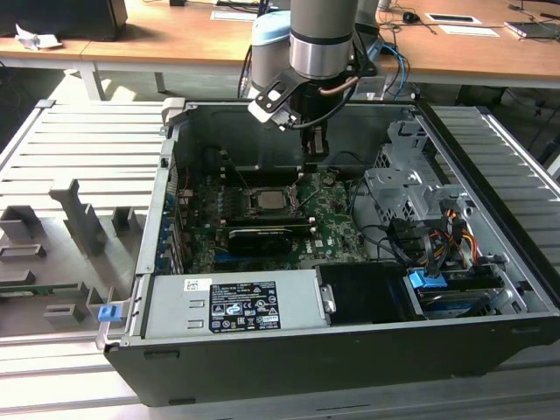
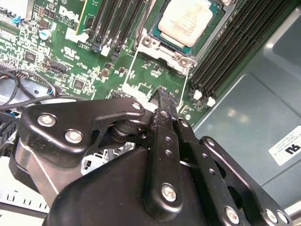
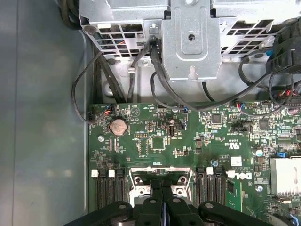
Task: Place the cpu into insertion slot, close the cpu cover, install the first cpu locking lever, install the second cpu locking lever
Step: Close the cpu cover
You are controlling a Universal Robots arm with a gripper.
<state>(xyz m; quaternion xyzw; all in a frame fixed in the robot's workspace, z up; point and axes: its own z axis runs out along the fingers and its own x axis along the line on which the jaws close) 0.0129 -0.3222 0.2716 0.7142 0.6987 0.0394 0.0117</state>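
The cpu (image 2: 184, 21) is seen already seated in the insertion slot (image 1: 250, 200) on the green circuit board (image 3: 141, 136), silvery top up. The cpu cover (image 2: 165, 48) appears to be still standing open. The tool (image 2: 165, 96) is clenched, its fingers pressed together with nothing seen between them. In the second wrist view it is held just beside the raised cover, whose two thin side arms run out from the socket's corners.

The step in hand is judged to be the closing of the cpu cover. It is best done with the fingertips kept pressed together as one blunt pusher, set squarely on the raised cover and not on the chip. The push should be kept slow and even, so that the wire is not allowed to slip off sideways toward the memory slots (image 2: 225, 52). Pressure on the board beneath is to be avoided
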